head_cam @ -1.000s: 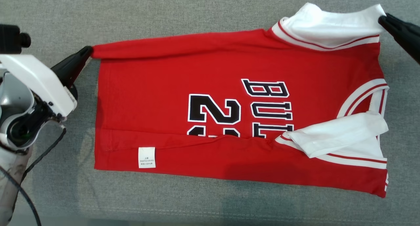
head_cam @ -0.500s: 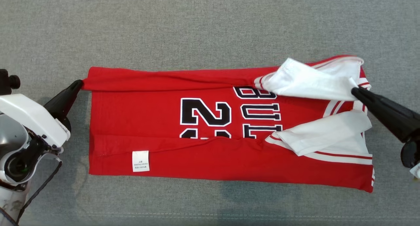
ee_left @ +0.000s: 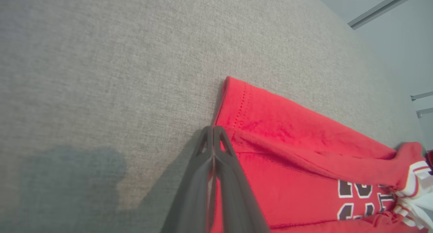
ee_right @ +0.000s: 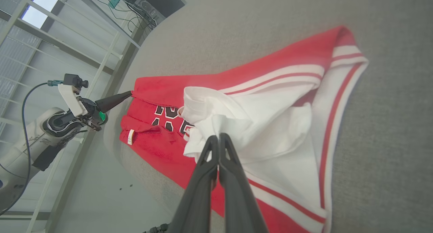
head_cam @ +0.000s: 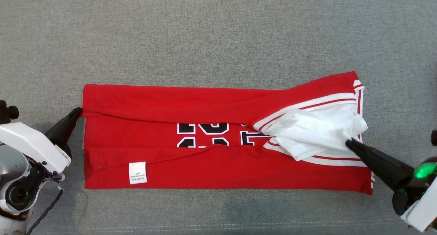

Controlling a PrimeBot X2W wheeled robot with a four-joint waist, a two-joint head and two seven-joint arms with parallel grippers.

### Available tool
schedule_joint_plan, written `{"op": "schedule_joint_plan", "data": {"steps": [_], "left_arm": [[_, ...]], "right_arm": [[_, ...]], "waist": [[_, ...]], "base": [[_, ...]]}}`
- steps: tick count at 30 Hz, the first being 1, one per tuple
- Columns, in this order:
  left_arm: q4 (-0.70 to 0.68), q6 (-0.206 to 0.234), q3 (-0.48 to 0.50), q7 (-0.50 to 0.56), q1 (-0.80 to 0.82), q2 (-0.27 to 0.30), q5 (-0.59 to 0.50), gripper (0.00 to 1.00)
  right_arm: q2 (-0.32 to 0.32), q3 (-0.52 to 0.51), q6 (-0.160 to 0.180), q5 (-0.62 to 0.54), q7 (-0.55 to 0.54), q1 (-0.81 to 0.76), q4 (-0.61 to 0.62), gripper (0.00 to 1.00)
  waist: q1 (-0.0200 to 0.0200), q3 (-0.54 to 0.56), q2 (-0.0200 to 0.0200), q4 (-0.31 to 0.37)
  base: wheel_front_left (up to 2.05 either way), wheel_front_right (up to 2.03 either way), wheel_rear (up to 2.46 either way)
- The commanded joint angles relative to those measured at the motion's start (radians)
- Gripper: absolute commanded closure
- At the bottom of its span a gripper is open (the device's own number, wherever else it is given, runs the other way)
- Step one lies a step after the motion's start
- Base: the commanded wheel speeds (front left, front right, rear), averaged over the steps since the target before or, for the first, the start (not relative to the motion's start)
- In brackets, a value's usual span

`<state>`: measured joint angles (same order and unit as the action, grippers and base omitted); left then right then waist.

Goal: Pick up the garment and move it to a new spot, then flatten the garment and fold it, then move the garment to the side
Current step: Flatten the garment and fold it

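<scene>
The left gripper (head_cam: 78, 111), fingers pressed together, pinches the red folded edge at the left end of the jersey (head_cam: 222, 166). The right gripper (head_cam: 348, 142) is clamped on the white sleeve (head_cam: 314, 129) at the jersey's right end. The jersey lies flat on grey fabric (head_cam: 218, 33), its far long side folded over the black lettering (head_cam: 201, 129). A white label (head_cam: 138, 173) sits by its near left corner.
</scene>
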<state>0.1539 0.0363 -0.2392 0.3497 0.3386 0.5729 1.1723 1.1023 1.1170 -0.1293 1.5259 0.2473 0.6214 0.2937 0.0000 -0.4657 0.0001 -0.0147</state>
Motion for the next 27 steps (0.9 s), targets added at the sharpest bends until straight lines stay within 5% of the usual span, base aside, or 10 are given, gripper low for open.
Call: {"op": "schedule_joint_plan", "data": {"steps": [1,2,4,5,6,10,14,16,20,27], "left_arm": [[-0.018,0.01,0.05,-0.012,0.003,0.044,0.001,1.0],[-0.018,0.01,0.05,-0.012,0.003,0.044,0.001,1.0],[-0.016,0.011,0.051,-0.015,-0.003,0.035,0.009,1.0],[-0.014,0.014,0.054,-0.022,-0.005,0.031,0.01,0.56],[-0.013,0.016,0.055,-0.026,-0.008,0.027,0.01,0.0],[-0.015,0.01,0.076,-0.078,-0.027,0.018,0.005,0.0],[-0.046,0.022,0.119,-0.238,-0.079,0.034,-0.09,0.0],[-0.089,0.083,0.136,-0.357,-0.12,0.039,-0.193,0.0],[-0.188,0.174,0.122,-0.458,-0.167,0.019,-0.307,0.0],[-0.332,0.324,0.044,-0.529,-0.221,-0.027,-0.479,0.0]], "right_arm": [[0.023,0.016,-0.001,-0.029,0.014,-0.072,-0.012,0.92],[0.023,0.016,-0.001,-0.029,0.014,-0.072,-0.012,0.92],[0.018,0.041,-0.001,-0.056,0.01,-0.082,-0.039,0.6],[0.009,0.052,-0.001,-0.06,0.008,-0.088,-0.048,0.35],[0.004,0.06,-0.001,-0.061,0.008,-0.093,-0.055,0.0],[-0.017,0.063,-0.001,-0.073,0.011,-0.11,-0.09,0.0],[-0.058,-0.096,-0.001,-0.046,0.014,-0.179,-0.107,0.0],[-0.098,-0.311,-0.001,-0.085,0.014,-0.259,-0.162,0.0],[-0.195,-0.57,-0.001,-0.269,0.014,-0.364,-0.29,0.0],[-0.426,-0.783,-0.001,-0.623,0.014,-0.436,-0.391,0.0]], "waist": [[0.0,0.004,-0.0001,0.003],[0.0,0.004,-0.0001,0.003],[0.0,0.007,-0.0001,0.005],[0.0,0.009,-0.0001,0.005],[0.0,0.012,-0.0001,0.005],[0.0,0.026,-0.0001,0.012],[0.0,0.06,-0.0001,0.026],[0.0,0.088,-0.0001,0.032],[0.0,0.128,-0.0001,0.029],[0.0,0.19,-0.0001,0.023]], "base": [[0.0,0.0,0.0],[0.0,0.0,0.0],[0.0,0.0,0.0],[0.0,0.0,0.0],[0.0,0.0,0.0],[0.0,0.0,0.0],[0.0,0.0,0.0],[0.0,0.0,0.0],[0.0,0.0,0.0],[0.0,0.0,0.0]]}}
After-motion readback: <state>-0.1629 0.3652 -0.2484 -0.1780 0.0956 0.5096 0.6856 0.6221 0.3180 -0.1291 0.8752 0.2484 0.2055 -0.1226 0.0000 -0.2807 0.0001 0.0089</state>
